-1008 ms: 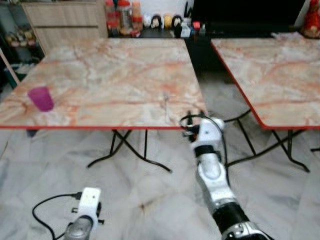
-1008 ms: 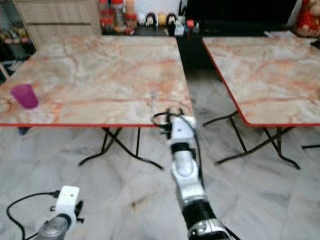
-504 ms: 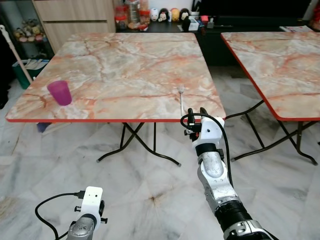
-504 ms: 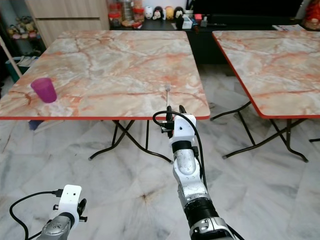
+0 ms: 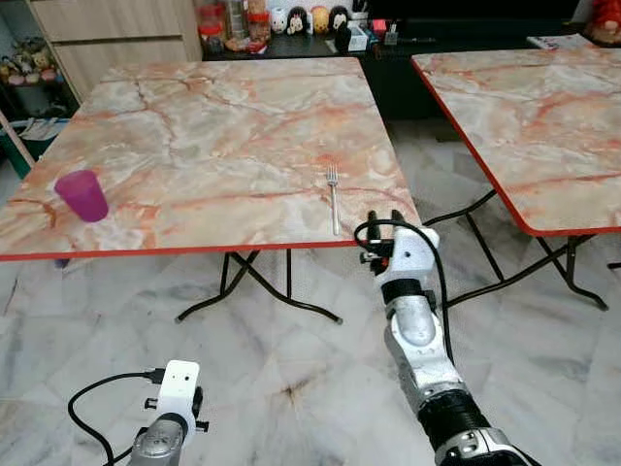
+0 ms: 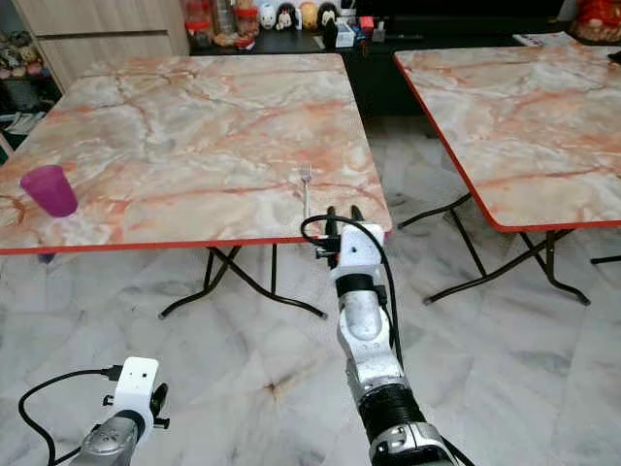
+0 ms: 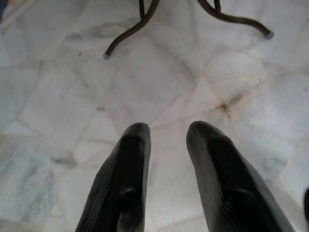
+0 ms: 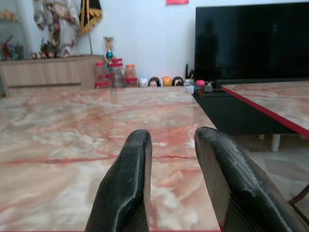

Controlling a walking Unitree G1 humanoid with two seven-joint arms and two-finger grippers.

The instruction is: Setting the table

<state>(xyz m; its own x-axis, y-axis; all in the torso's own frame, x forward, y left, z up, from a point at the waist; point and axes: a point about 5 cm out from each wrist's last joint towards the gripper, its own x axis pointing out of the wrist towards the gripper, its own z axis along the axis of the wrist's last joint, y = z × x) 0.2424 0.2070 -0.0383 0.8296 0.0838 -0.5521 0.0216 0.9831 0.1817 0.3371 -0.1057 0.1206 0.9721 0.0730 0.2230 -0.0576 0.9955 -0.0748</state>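
Table [image 5: 194,126] holds 1 fork [image 5: 333,198] near its front edge and 1 purple cup [image 5: 82,195], well apart. Right gripper [image 6: 343,213], empty and parted, sits just beside the fork. Remaining settings appear unplaced.

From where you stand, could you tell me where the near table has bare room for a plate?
The near table is bare between the purple cup at its left edge and the fork near its front right corner, and across its whole far half. The right claw hovers at that corner, so it is tightest there.
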